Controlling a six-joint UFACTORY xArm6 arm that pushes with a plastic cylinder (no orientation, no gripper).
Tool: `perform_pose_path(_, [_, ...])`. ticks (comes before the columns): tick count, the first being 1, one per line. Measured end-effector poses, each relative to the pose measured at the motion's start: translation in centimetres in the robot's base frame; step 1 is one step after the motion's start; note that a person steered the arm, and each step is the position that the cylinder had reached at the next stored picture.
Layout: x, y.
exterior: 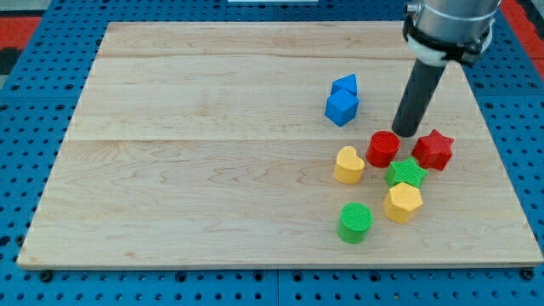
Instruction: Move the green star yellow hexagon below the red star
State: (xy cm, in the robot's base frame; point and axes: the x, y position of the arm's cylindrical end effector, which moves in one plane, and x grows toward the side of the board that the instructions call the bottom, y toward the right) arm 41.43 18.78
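Observation:
The green star [407, 172] lies at the view's lower right, just below and left of the red star [433, 149]. The yellow hexagon [402, 203] touches the green star from below. My tip [405, 133] is just above the green star, between the red cylinder [382, 149] on its left and the red star on its right, close to both.
A yellow heart [348, 165] sits left of the red cylinder. A green cylinder [355, 223] lies lower left of the yellow hexagon. Two blue blocks [342, 99] stand together above. The wooden board [212, 170] has its right edge near the red star.

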Motion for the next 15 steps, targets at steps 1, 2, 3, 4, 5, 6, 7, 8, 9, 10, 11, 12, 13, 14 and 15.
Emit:
perform_pose_path(1, [-2.2, 5.7])
perform_pose_path(2, [-1.6, 10.3])
perform_pose_path(3, [1.0, 14.7])
perform_pose_path(4, [6.3, 10.9])
perform_pose_path(5, [6.9, 4.5])
perform_pose_path(6, [-0.2, 1.1])
perform_pose_path(7, [-3.2, 0.0])
perform_pose_path(8, [1.4, 7.6])
perform_pose_path(9, [13.8, 11.2])
perform_pose_path(10, [20.3, 3.9])
perform_pose_path(11, [18.4, -4.7])
perform_pose_path(12, [13.6, -5.5])
perform_pose_path(13, [11.0, -4.7])
perform_pose_path(14, [15.8, -7.3])
perform_pose_path(15, [16.4, -2.8])
